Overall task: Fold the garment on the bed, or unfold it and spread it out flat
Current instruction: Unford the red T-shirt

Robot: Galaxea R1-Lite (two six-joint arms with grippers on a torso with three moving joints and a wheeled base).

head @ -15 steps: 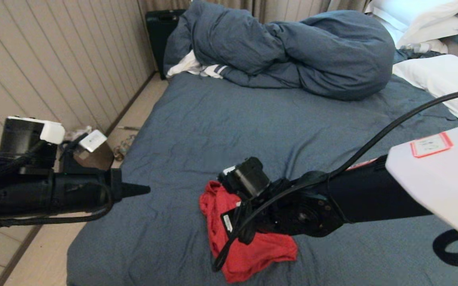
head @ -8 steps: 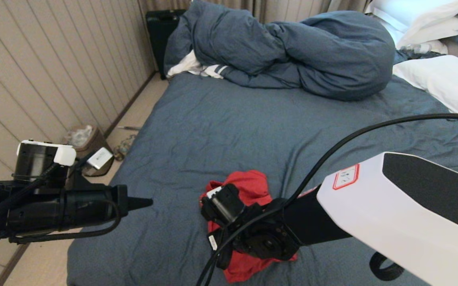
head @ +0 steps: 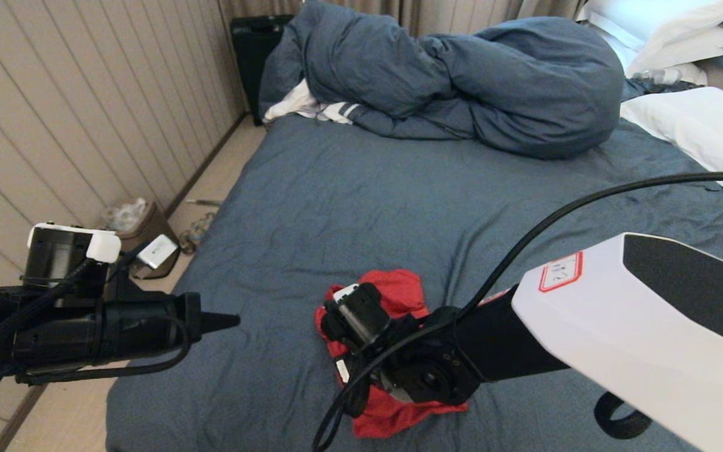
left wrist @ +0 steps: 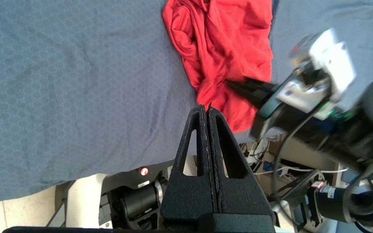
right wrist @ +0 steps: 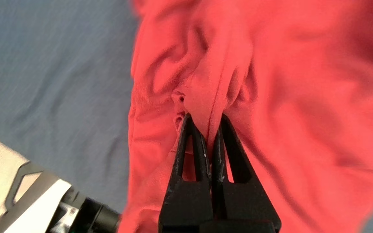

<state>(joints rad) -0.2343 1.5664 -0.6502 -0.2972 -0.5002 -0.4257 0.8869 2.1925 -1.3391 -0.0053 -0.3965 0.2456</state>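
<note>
Right claw (right wrist: 209,124) pinching a fold of crumpled red garment (right wrist: 287,97) on bed (head: 349,201), left claw (left wrist: 206,111) clenched empty alongside

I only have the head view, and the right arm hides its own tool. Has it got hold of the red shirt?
Observer: Yes. The right tool is shut on a pinched ridge of the garment.
Operator: Is the shirt spread out at all?
Observer: No, it lies crumpled on the bed.
Operator: And the left tool?
Observer: The left tool is shut on nothing, its tip above the bare sheet beside the shirt.
</note>
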